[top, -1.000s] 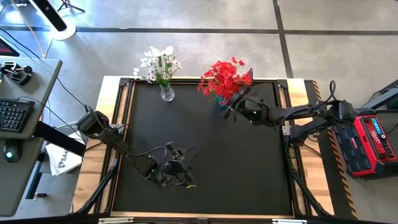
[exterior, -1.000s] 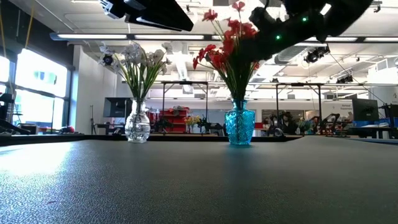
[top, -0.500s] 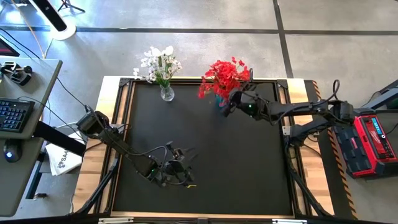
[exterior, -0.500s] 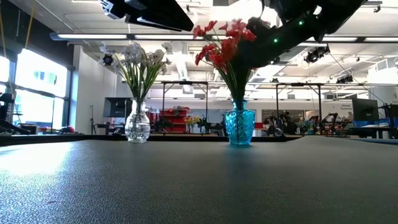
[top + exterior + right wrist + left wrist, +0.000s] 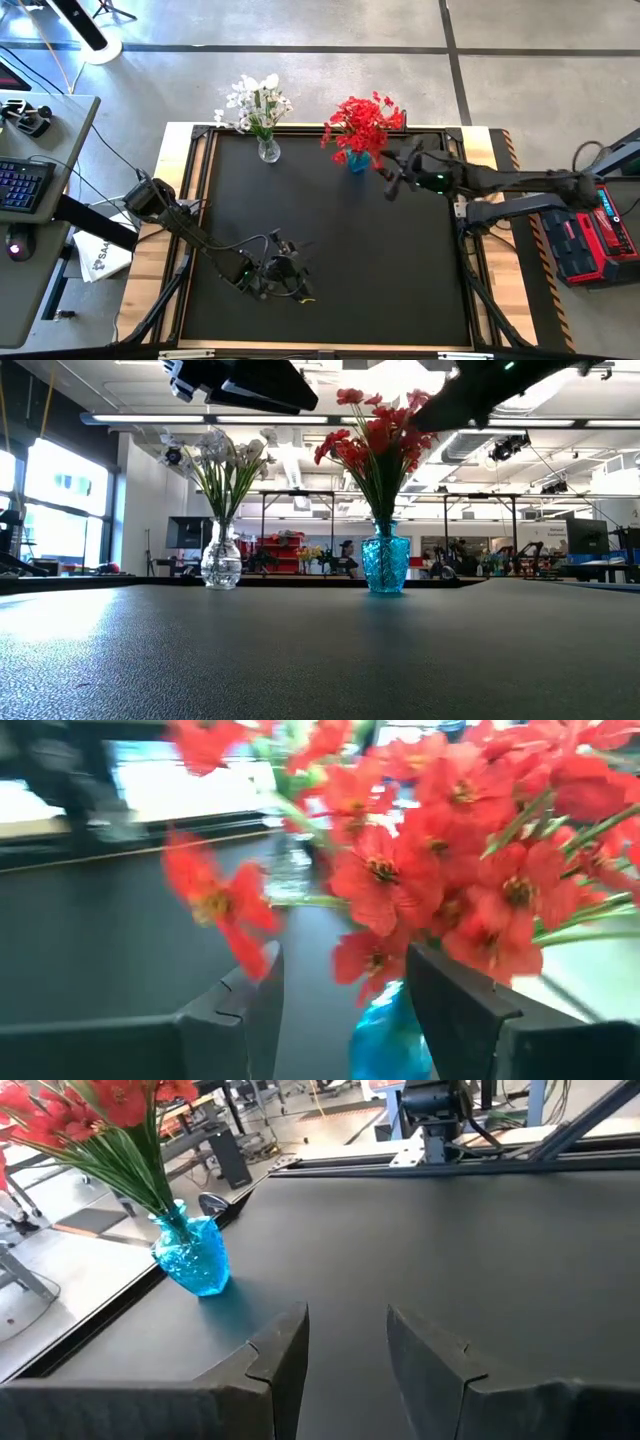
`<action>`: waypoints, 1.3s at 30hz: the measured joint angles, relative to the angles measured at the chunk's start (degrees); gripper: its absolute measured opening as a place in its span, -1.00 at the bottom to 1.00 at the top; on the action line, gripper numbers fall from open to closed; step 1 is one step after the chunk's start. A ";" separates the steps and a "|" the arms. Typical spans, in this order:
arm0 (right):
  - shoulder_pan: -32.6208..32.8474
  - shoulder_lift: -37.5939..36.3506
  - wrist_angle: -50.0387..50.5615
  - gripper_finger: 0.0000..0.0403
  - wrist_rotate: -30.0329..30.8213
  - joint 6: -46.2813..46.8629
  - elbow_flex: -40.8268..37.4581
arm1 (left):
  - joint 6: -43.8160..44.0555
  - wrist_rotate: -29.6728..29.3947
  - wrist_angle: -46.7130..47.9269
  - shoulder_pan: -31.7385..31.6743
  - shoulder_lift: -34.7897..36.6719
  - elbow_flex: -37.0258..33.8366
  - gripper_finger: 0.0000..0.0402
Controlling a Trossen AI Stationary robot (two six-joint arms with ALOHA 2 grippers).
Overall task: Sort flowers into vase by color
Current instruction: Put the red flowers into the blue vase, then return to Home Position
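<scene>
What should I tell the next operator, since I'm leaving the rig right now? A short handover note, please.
Right gripper: open, empty, just beside the red flowers, which stand in the blue vase at the mat's far edge.
Left gripper: open, empty, parked low over the near part of the mat.
White flowers stand in the clear vase, left of the blue one.
Done: both colours sit in separate vases.
Left: no loose stems show on the mat; sorting looks complete, so park the right arm.
</scene>
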State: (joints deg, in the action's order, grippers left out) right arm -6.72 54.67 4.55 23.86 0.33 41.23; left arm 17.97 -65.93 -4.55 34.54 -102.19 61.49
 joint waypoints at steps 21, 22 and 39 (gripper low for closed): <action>24.12 -41.73 2.44 -0.57 -15.68 10.25 -26.31 | -4.72 20.87 1.26 -13.67 11.08 -2.69 -0.77; 24.86 -43.80 2.02 -0.60 -17.11 9.44 -27.56 | -4.55 21.19 0.58 -14.21 12.32 -3.97 -0.79; 21.77 -54.49 -10.66 -0.98 -30.17 3.07 -40.65 | -4.12 26.81 -15.81 -15.84 38.83 -29.17 -0.99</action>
State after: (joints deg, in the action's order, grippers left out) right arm 15.05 0.18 -6.11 -6.31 3.40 0.58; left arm 13.85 -39.12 -20.36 18.70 -63.36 32.32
